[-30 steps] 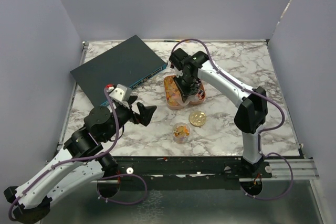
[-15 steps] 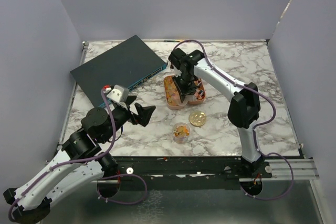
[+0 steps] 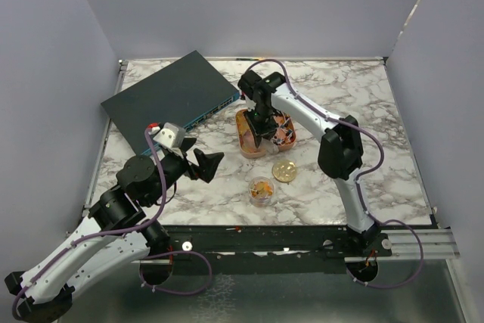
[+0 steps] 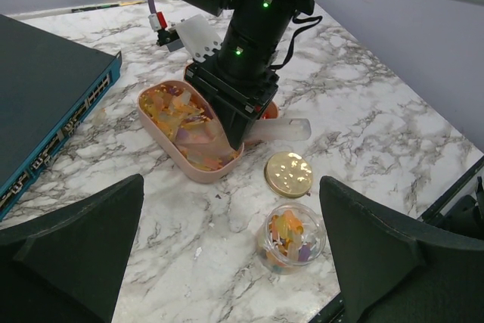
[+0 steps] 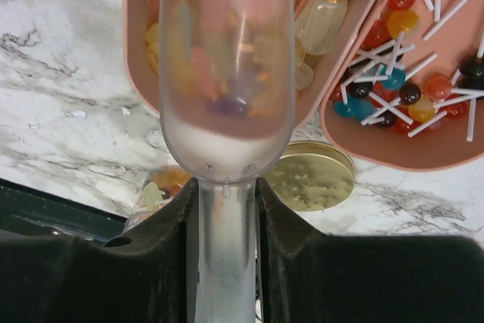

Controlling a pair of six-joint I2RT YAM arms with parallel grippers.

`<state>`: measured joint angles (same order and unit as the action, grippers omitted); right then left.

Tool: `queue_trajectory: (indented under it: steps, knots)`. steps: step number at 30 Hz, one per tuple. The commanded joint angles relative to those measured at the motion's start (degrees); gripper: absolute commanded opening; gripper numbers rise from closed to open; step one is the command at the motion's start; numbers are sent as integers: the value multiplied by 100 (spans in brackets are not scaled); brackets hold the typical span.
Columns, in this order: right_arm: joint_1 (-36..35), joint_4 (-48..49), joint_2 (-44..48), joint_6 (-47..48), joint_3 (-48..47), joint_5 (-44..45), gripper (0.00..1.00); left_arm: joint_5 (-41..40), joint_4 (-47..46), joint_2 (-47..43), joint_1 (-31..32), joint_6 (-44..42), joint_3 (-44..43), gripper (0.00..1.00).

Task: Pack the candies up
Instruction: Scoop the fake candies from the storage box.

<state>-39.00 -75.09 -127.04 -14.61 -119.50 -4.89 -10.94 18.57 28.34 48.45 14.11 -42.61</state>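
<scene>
The candies (image 5: 321,17) fill the left peach tray (image 3: 243,141), seen also as candies (image 4: 178,115) in the left wrist view. My right gripper (image 5: 224,209) is shut on the handle of a clear plastic scoop (image 5: 227,58). The scoop's bowl lies over that tray with no candies in it. The right gripper (image 3: 261,120) stands over the trays. A small clear jar (image 4: 293,236) partly filled with candies stands near the front edge, also seen as the jar (image 3: 262,191). My left gripper (image 4: 231,187) hangs open, left of and above the jar, with nothing in it.
A round gold lid (image 3: 284,169) lies beside the jar. The right peach tray (image 5: 454,153) holds lollipops (image 5: 408,73). A dark network switch (image 3: 170,100) lies at the back left. Grey walls enclose the marble table (image 3: 363,111).
The right arm's elbow has swung left and folded in, and the scoop has shifted slightly left over the left tray. The left arm settled slightly, still open.
</scene>
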Motion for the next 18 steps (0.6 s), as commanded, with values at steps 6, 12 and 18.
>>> queue_trajectory:
  steps: [6,12,18]
  knots:
    - [77,188,-539,-59,-424,15,0,-69,52,22,-19,-84,55,99]
    - [99,463,-582,-116,-275,310,0,-108,60,87,-19,-95,46,99]
    - [101,737,-494,-177,53,907,0,-136,65,165,-16,-108,51,99]
